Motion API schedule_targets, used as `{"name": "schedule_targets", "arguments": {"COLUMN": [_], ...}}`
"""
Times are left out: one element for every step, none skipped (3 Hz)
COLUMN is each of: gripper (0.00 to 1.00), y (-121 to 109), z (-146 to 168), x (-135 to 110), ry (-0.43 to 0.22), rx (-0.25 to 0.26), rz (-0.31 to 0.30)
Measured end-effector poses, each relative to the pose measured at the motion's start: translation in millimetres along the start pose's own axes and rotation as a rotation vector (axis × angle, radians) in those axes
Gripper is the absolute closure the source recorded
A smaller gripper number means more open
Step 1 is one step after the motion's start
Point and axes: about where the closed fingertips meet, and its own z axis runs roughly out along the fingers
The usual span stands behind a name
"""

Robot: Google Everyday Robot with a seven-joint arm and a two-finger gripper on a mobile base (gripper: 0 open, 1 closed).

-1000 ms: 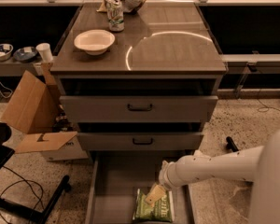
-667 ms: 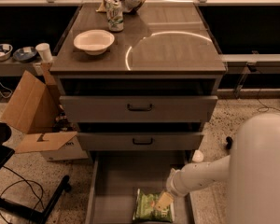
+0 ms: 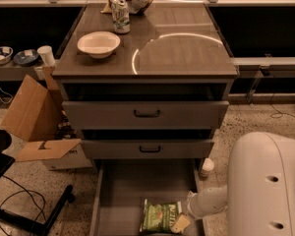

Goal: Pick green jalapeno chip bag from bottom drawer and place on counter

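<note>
The small light-green glossy chip bag (image 3: 160, 215) carries white lettering and a small orange mark, but I cannot read the words. The green-and-white soda can (image 3: 120, 15) at the back of the glossy grey-brown counter (image 3: 187, 53) is lettered too, also unreadable.

The bag lies flat on the floor of the long grey metal bottom drawer (image 3: 137, 181), toward its front and right side. My gripper (image 3: 181, 223) is low in the drawer at the bag's lower right corner, touching or just over it. I cannot tell whether it is wide, narrow or gripping.

My white arm (image 3: 211, 200) crosses the drawer's right wall. Bare drawer floor stretches behind and left of the bag. On the counter, a white bowl (image 3: 99, 44) sits left, the curved reflection right.
</note>
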Motion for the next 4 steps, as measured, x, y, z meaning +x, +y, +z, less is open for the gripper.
{"name": "schedule_targets", "arguments": {"gripper": [0.0, 0.0, 0.0, 0.03], "y": [-7.9, -17.9, -10.1, 24.4], "z": [48.0, 61.6, 68.1, 109.9], "x": [21.8, 22.4, 22.4, 15.9], "ry": [-0.005, -0.012, 0.007, -0.037], "rx": [-0.025, -0.019, -0.036, -0.135], "rz": [0.042, 0.056, 0.041, 0.014]}}
